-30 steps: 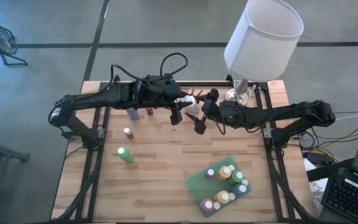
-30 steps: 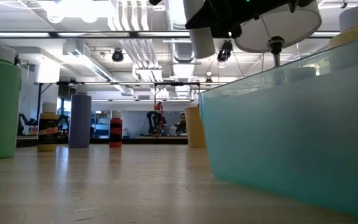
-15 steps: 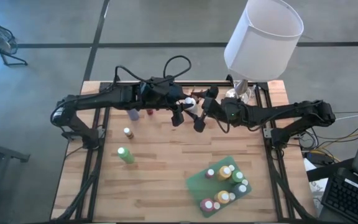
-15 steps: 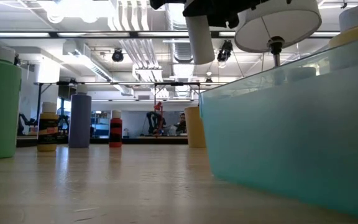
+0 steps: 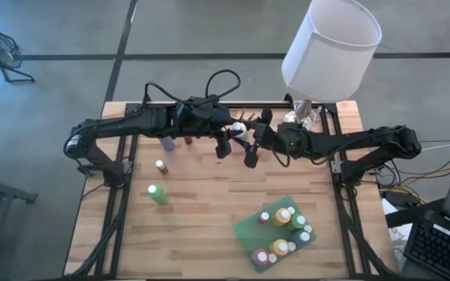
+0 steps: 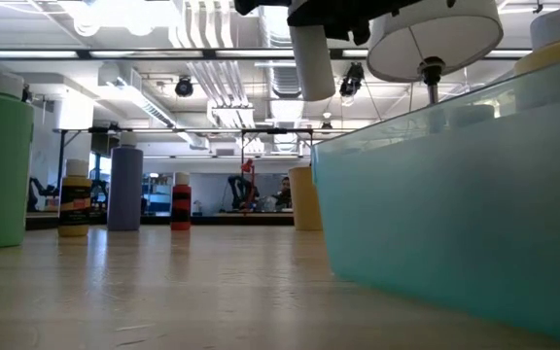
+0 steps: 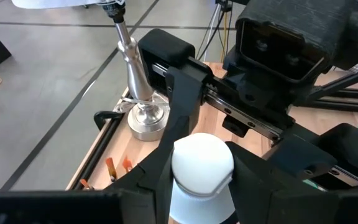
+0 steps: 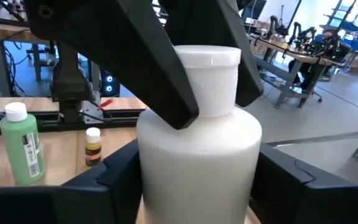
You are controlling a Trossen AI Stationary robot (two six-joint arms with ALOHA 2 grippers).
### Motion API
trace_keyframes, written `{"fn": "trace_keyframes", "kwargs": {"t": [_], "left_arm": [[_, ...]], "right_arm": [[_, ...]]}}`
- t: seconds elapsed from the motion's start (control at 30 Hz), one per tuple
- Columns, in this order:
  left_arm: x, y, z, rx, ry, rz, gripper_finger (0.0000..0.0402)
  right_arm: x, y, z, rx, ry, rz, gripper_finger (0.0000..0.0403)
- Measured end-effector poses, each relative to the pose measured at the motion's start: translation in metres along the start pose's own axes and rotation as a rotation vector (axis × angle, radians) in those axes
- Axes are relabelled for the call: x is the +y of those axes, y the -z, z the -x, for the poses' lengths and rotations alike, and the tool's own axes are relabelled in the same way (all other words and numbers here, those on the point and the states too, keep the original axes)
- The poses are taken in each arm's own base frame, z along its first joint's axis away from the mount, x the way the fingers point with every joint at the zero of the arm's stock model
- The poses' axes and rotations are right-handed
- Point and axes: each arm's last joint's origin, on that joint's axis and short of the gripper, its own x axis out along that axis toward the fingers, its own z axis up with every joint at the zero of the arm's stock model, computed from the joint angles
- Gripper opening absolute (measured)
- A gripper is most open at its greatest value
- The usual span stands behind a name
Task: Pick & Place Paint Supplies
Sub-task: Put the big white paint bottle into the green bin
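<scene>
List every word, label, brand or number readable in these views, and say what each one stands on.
No text can be read anywhere.
Tall green plastic bottle with white cap: dark label, print too small to read.
Small amber bottle with white cap: dark label band, blurred.
Yellow bottle with dark label: label blurred.
Large white plastic bottle: bears no visible print.

Lamp (image 5: 330, 47); wooden table (image 5: 201, 226)

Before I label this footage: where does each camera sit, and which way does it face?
High: overhead, straight down; both arms, left claw, right claw.
Low: tabletop level, facing the room; white bottle overhead.
Left wrist: sees the bottle cap, lamp base, right arm.
Right wrist: sees the bottle's body, left claw's fingers on its cap.
Shared: the white bottle between both claws.
</scene>
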Motion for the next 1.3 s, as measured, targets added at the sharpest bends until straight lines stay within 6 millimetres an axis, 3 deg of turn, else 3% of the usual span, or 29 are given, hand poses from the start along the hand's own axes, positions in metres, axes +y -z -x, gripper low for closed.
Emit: {"fn": "trace_keyframes", "kwargs": {"t": [0.2,0.8,1.0,1.17,1.3], "left_arm": [[0.0,0.0,0.0,0.0,0.0,0.0,0.0128],[0.0,0.0,0.0,0.003,0.0,-0.01,0.0129],[0.0,-0.001,0.001,-0.007,0.0,-0.052,0.0151],[0.003,-0.006,0.014,-0.034,-0.018,-0.114,0.019],[0.011,-0.009,0.039,-0.035,-0.064,-0.121,0.0222]], "right_arm": [[0.0,0.0,0.0,0.0,0.0,0.0,0.0193],[0.0,0.0,0.0,-0.001,0.002,-0.001,0.0191],[-0.001,-0.001,0.001,-0.003,0.002,-0.002,0.0188],[-0.001,0.0,0.001,0.006,0.009,0.005,0.0188],[-0.005,-0.005,0.009,0.008,0.011,0.006,0.0188]]}}
